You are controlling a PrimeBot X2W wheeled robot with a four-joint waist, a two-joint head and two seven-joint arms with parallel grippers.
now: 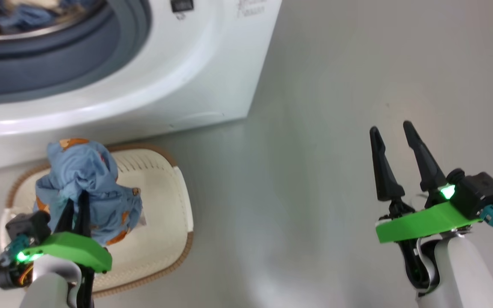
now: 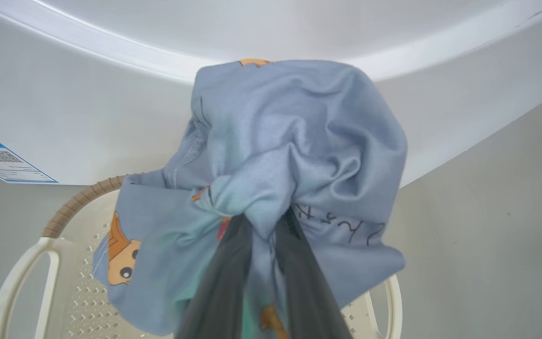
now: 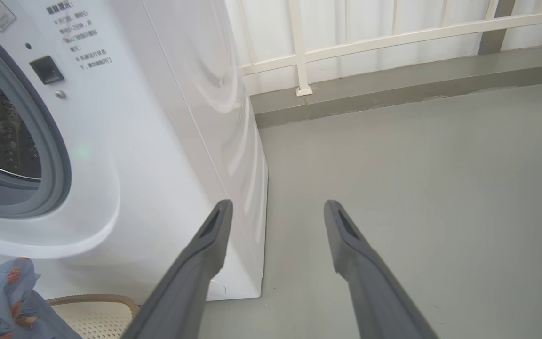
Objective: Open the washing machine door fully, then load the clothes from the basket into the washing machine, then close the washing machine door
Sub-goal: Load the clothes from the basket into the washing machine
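Note:
My left gripper is shut on the clothes, a light blue bundle with orange bear prints, held over the cream basket in front of the white washing machine. In the left wrist view the clothes drape over my left gripper and hide the fingertips. The machine's grey-ringed mouth stands open, with blue fabric inside the drum. The washing machine door is out of view. My right gripper is open over bare floor, right of the machine.
Grey floor spreads to the right of the machine. A white railing on a low kerb runs behind it. The basket's brown rim sits close under the machine's front, near a blue label.

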